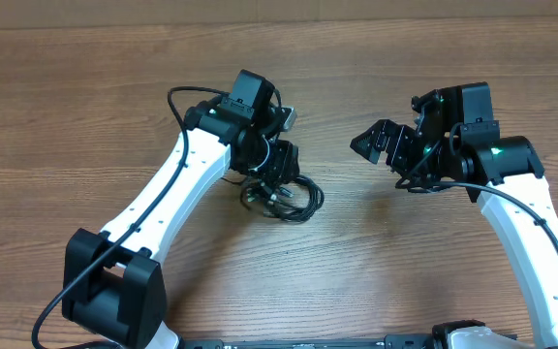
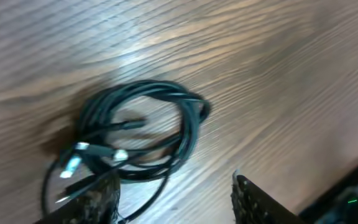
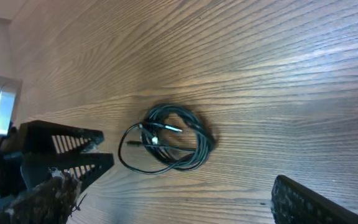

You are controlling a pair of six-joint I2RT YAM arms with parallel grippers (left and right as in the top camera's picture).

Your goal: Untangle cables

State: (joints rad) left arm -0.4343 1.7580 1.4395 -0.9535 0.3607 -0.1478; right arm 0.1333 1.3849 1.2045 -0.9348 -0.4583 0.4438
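Cables (image 1: pixel 284 194) bundled in one small looped knot, lying flat on the counter (image 1: pixel 405 281), silvery plug ends (image 2: pixel 82 149) sticking out at one side. Not yet separated, judging by the overlapping loops. Left claw (image 2: pixel 174 186) directly above the knot, fingers (image 2: pixel 253 199) apart and gripping nothing, one of them just beside a stray strand; probably placed there to pinch a loop or a plug. Right claw (image 1: pixel 369 142) well apart to the side, spread wide and empty, turned toward the knot, likely posed to take the other end.
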